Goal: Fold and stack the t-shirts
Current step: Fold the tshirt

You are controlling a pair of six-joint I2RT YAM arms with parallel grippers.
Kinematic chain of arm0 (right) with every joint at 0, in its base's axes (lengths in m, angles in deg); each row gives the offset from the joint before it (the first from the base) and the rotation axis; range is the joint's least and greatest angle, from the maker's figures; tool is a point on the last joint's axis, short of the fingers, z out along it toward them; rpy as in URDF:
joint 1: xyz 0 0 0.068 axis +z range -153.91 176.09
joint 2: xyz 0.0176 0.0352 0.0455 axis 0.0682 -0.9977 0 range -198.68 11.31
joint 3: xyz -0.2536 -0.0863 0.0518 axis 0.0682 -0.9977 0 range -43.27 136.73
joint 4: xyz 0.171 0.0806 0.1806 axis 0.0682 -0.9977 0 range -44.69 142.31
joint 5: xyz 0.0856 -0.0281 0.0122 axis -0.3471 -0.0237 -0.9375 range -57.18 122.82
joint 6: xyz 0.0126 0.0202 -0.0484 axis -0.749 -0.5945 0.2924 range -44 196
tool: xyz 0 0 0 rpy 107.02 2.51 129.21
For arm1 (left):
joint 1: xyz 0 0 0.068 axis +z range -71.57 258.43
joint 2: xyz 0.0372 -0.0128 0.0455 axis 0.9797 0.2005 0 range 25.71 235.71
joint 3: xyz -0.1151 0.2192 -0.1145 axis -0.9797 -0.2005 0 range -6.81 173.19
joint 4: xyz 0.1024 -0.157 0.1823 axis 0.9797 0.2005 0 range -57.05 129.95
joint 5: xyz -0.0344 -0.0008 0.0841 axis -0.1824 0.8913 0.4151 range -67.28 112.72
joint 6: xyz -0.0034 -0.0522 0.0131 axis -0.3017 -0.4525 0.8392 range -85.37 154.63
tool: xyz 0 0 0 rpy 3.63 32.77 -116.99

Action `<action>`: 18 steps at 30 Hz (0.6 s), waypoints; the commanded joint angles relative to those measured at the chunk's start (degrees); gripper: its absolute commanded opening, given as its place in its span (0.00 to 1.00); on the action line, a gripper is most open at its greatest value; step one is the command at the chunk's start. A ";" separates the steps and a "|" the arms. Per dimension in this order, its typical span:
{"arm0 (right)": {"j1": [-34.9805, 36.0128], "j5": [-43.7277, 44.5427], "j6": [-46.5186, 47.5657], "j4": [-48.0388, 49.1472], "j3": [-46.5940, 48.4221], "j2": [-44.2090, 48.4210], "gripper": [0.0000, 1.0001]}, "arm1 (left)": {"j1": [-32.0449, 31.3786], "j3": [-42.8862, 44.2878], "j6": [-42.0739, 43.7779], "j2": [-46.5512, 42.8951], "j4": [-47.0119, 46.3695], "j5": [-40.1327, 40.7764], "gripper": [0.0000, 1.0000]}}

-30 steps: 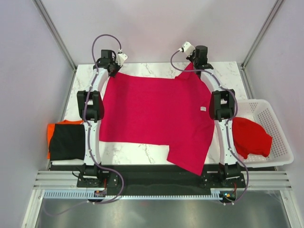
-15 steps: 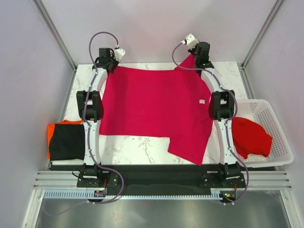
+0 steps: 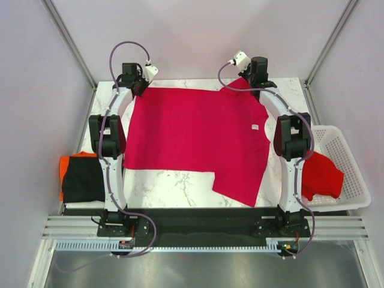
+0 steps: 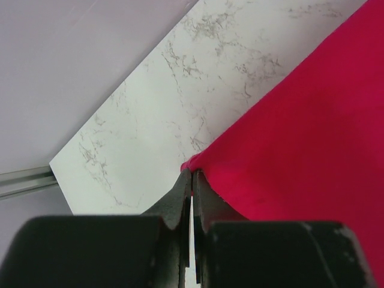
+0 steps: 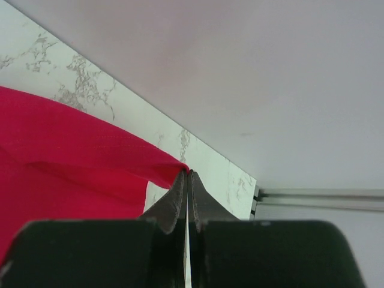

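We see the marble table (image 3: 180, 189) filling the middle of the top view, and most of it is covered by the crimson-pink t-shirt (image 3: 192, 132). The shirt lies spread flat across the centre of the frame. Its far edge runs along the upper part of the picture, and a longer flap reaches down toward the lower right of centre, close to the table's near edge.

At the right edge of the frame sits the white lattice basket (image 3: 351, 174), with a red t-shirt (image 3: 321, 174) bunched inside it and partly hidden by the right arm. At the left edge we find a folded black t-shirt (image 3: 84, 179) lying on top of an orange t-shirt (image 3: 63, 167), of which only a strip shows.

The left gripper (image 3: 139, 87) is at the upper left corner of the crimson shirt. In its wrist view, the left gripper (image 4: 192, 177) has its fingers pinched together on that corner of cloth. The right gripper (image 3: 249, 78) is at the upper right corner, and its wrist view likewise shows the right gripper (image 5: 188, 177) clamped on the fabric's edge.

A small white label (image 3: 255, 126) shows on the shirt toward its right side.
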 commanded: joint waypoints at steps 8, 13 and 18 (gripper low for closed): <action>0.28 -0.36 -2.00 -7.42 -9.70 15.61 0.00 | 1.62 -5.78 3.94 -9.40 -1.11 -1.84 0.02; 0.19 0.34 -1.82 -7.86 -15.94 20.88 0.00 | 2.15 -8.41 5.35 -11.69 -1.02 -2.19 0.02; 0.28 0.78 -2.18 -8.39 -20.43 26.06 0.00 | 3.89 -11.05 7.10 -13.54 -1.02 -3.42 0.02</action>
